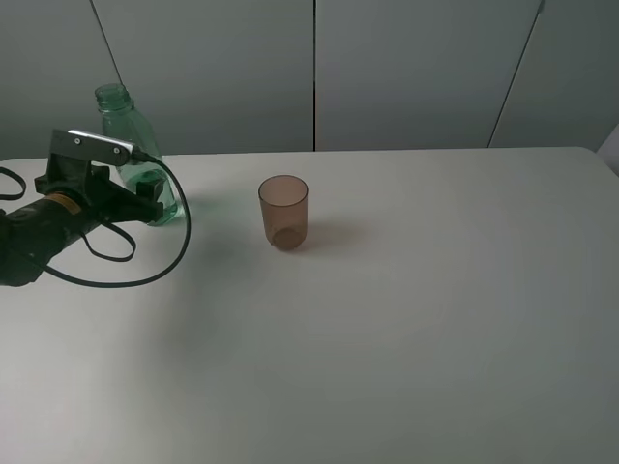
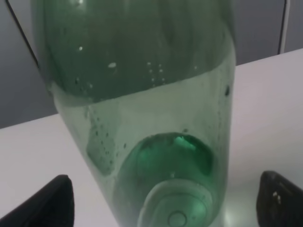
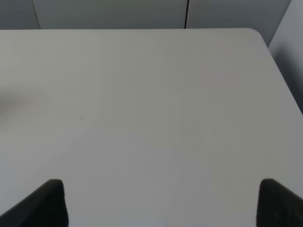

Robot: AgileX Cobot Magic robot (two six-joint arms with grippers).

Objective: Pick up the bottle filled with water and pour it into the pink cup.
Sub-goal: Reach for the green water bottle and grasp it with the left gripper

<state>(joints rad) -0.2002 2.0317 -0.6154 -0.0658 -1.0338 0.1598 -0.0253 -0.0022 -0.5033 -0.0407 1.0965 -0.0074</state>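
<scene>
**Item: the bottle (image 1: 131, 140).** Green, uncapped, upright at ten o'clock on the table (image 1: 406, 348). The pink cup (image 1: 283, 211) stands apart at its three o'clock.

**Left gripper (image 1: 145, 205):** jaws spread wide, straddling the bottle's lower body, not clamped.

**Right gripper (image 3: 163, 203):** jaws apart over bare tabletop, holding nothing.

**Hazards (judged):**
- A grip this low leaves the tall bottle top-heavy, so it may tilt or slip on lifting.
- If one finger touches first, it could push the bottle over.
- A hard squeeze could force water out of the open neck.

**Views:**
- The left wrist alone shows the waterline, the droplets and the fingers' clearance.
- The exterior high view alone shows the neck and the cup.
- It does not show the right gripper.
</scene>
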